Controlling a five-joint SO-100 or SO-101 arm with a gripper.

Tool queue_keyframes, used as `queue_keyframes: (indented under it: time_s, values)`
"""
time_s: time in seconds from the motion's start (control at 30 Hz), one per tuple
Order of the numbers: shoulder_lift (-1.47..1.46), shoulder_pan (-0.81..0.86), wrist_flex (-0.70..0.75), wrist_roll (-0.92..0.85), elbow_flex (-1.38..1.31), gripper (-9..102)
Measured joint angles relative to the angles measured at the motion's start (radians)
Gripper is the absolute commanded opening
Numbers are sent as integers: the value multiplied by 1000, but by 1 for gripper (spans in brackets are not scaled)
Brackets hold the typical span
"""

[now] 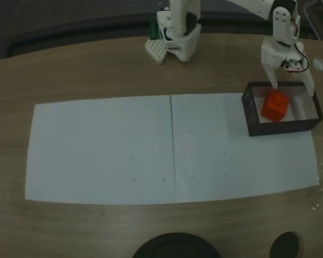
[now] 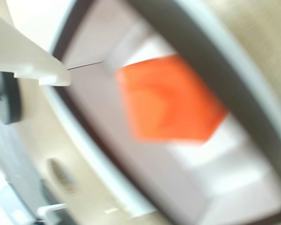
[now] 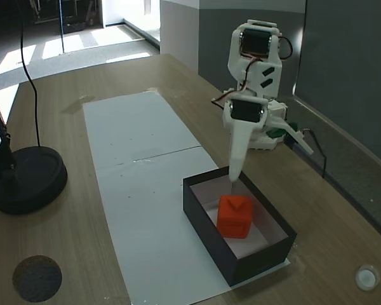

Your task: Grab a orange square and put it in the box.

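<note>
The orange square point(image 1: 274, 105) lies inside the box point(image 1: 253, 115), resting on its white floor near the middle; it also shows in the other fixed view point(image 3: 235, 216) within the black walls of the box point(image 3: 206, 219). My gripper point(image 1: 290, 85) hangs over the box's far wall, open, with nothing between its fingers. One finger point(image 3: 235, 159) points down just behind the cube, clear of it. The wrist view is blurred, with the orange square point(image 2: 168, 101) below and one finger point(image 2: 28, 56) at the left edge.
The box stands on the right end of white paper sheets point(image 1: 124, 150) on a wooden table. The arm's base point(image 1: 177, 32) is at the back. A black round lamp base point(image 3: 25, 181) and a dark disc point(image 3: 37, 277) sit at the table's front.
</note>
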Motion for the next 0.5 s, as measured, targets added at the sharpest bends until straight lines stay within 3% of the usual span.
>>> queue_keyframes:
  time_s: [0.07, 0.27, 0.5]
  values:
    - [112, 101, 71, 0, -101, -1]
    - [569, 480, 316, 0, -299, 0]
    - [1115, 715, 337, 0, -15, 0]
